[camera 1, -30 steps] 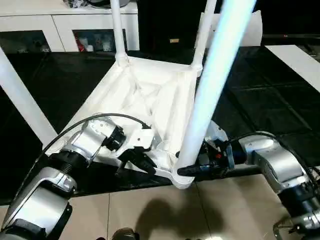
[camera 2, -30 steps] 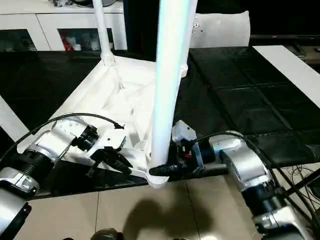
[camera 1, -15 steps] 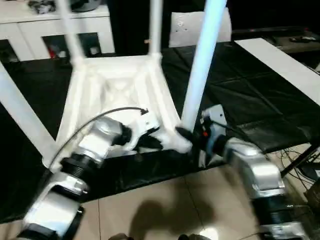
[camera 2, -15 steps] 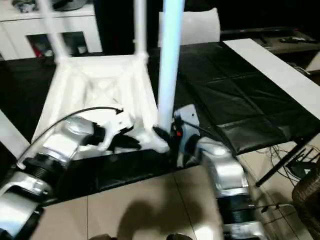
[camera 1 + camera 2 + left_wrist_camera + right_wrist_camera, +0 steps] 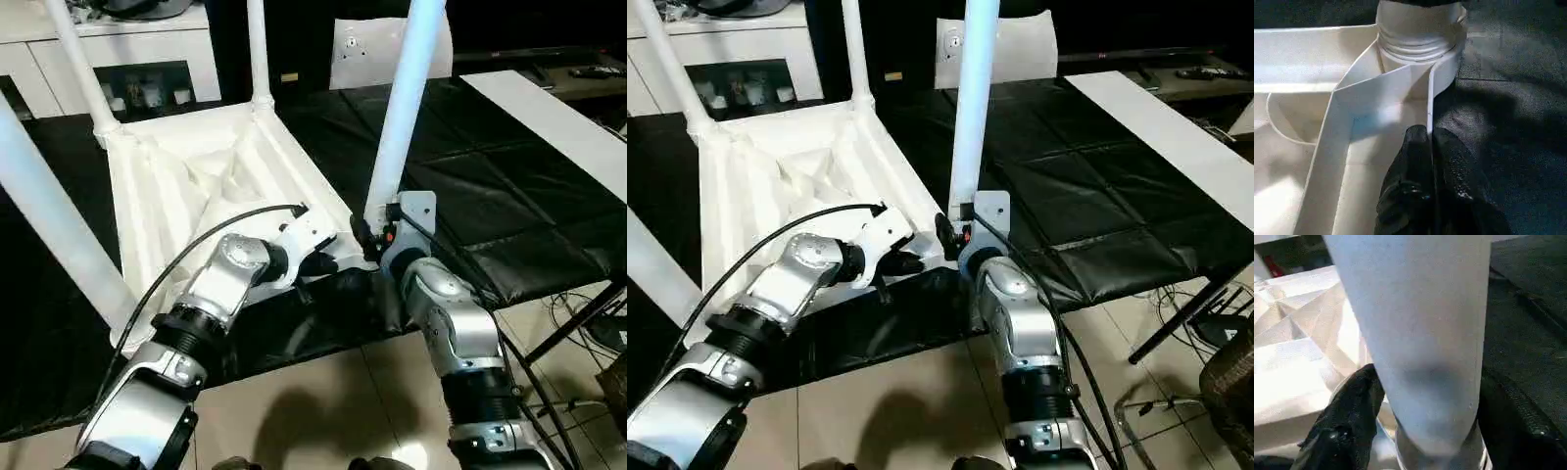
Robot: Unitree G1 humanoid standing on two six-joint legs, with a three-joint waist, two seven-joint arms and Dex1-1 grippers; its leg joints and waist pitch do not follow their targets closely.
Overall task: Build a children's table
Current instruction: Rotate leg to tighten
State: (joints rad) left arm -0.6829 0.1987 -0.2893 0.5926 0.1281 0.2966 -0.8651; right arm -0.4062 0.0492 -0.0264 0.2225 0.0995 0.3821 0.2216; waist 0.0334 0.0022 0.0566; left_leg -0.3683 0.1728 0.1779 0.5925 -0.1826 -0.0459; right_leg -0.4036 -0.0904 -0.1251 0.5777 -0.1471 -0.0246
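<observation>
Pinching the rim wall of the upturned table top (image 5: 196, 186) beside its near corner socket (image 5: 1420, 29), the left tool (image 5: 1422, 147) has its black fingers closed on that thin edge, while the right tool (image 5: 367, 240) clasps the base of the leg (image 5: 402, 108) standing in that socket. The top lies ribs-up on the black surface (image 5: 509, 186), its near edge close to the drop. If that leg is turned crooked, it may bind, or the top may slide off.

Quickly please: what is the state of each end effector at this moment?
Left end effector: shut on the table top's side wall.
Right end effector: shut on the near leg, just above its socket.
</observation>
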